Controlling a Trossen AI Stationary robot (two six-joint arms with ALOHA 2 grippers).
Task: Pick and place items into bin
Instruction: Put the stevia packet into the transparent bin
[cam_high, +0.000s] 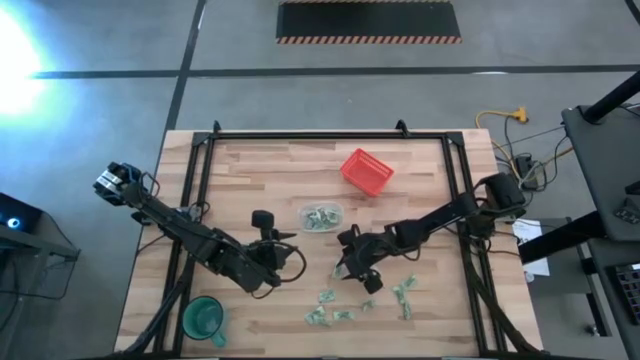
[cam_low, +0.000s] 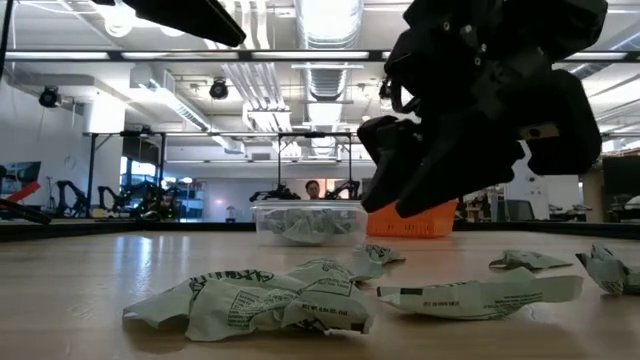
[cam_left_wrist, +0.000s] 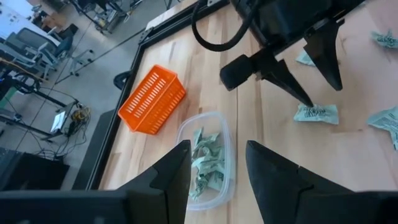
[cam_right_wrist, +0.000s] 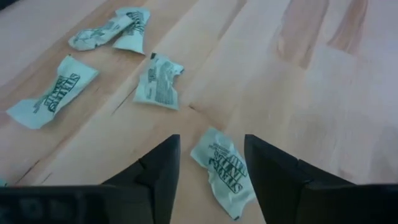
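Bin (cam_high: 322, 216) sits mid-worktop (cam_high: 260, 170) just beside the red basket (cam_high: 366, 170), already holding several items; more items (cam_high: 330, 316) lie loose on the wood on the side of the bin away from the basket. Right gripper (cam_right_wrist: 209, 163) is near the bin over the loose ones, fingers apart straddling one wrapped piece (cam_right_wrist: 222, 167), not clamped. Left gripper (cam_left_wrist: 217, 171) hovers beside the bin, fingers apart, empty; green cup (cam_high: 204, 318) sits well apart from the bin at the worktop corner.
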